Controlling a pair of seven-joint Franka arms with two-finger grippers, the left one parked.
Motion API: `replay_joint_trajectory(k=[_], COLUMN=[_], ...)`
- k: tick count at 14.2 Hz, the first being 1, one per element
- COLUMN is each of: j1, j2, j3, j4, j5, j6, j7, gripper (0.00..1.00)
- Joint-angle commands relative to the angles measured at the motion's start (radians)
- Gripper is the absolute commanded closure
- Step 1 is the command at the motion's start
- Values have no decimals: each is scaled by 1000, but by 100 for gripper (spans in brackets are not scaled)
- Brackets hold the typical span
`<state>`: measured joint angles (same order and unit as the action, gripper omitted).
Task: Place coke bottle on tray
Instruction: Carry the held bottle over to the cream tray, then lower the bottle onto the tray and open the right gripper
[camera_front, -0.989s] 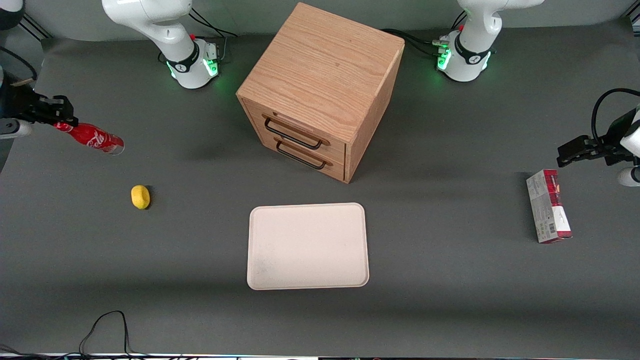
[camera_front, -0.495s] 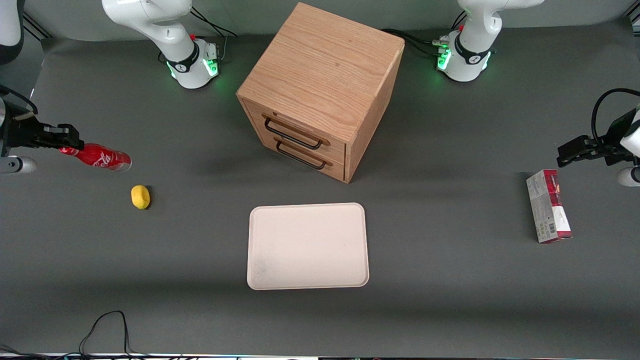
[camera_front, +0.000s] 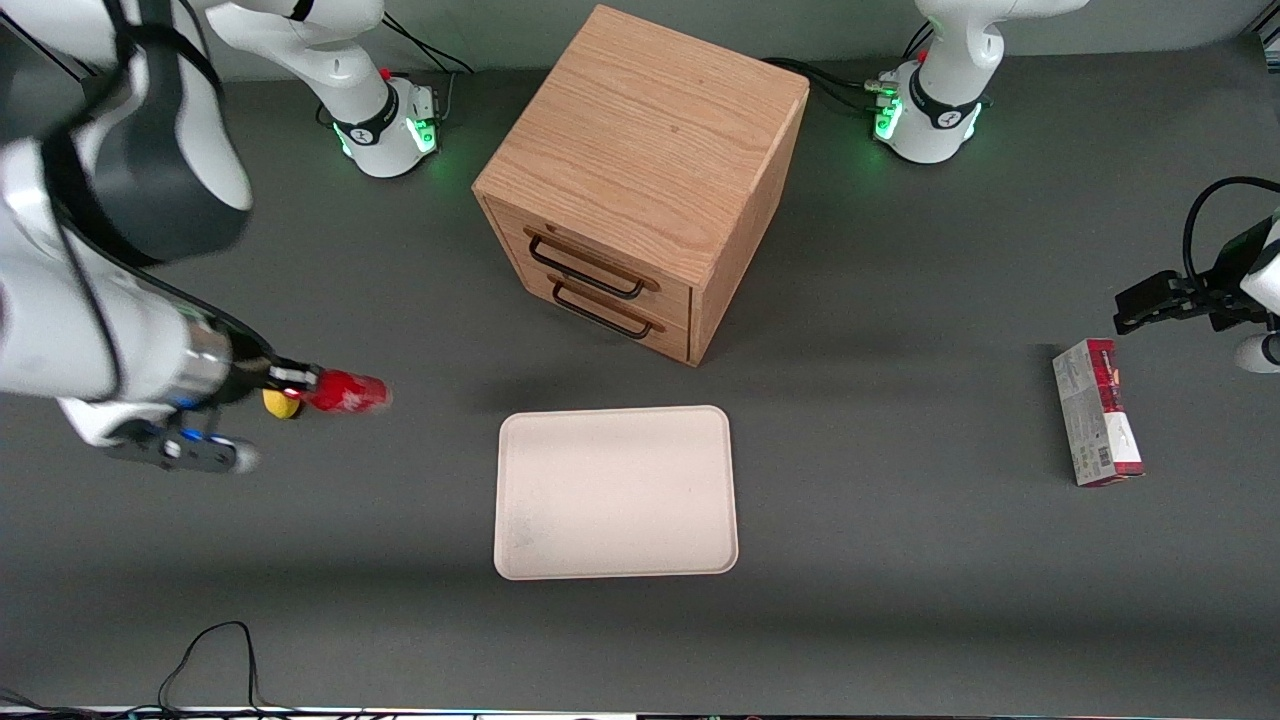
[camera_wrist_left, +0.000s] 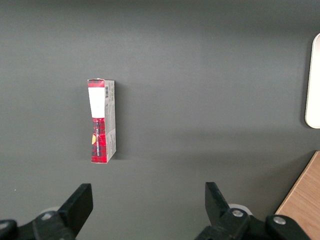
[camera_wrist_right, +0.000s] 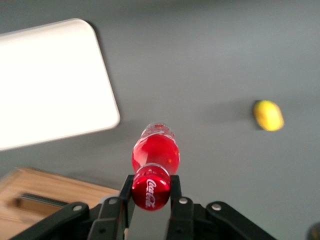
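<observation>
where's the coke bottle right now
The coke bottle is held in the gripper, shut on its cap end, above the table beside the lemon, short of the tray.

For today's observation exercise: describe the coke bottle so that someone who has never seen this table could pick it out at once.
Start at the wooden drawer cabinet, then look toward the working arm's end of the table. There the tool holds the coke bottle by its red cap, above the table and short of the tray. It is slim and red, unlike the yellow lump beside it.

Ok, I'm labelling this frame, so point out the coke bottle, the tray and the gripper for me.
coke bottle (camera_front: 350, 392): front view, on its red body.
tray (camera_front: 616, 492): front view, on its bare flat middle.
gripper (camera_wrist_right: 150, 192): right wrist view, midway between the fingertips, shut on the bottle's cap.
</observation>
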<state>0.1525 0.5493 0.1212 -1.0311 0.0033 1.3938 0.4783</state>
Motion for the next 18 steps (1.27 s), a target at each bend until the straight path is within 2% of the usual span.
replay_joint_trajectory(k=[1, 3, 6, 11, 18], j1=[39, 84, 134, 154, 174], j2=[113, 162, 239, 328, 373], j3=[37, 32, 31, 28, 26], j4=[131, 137, 148, 158, 157], j5=[0, -9, -69, -120, -135], j6=[65, 157, 284, 417, 496], j7=[149, 236, 304, 325, 352], gripper=[100, 100, 100, 100, 100])
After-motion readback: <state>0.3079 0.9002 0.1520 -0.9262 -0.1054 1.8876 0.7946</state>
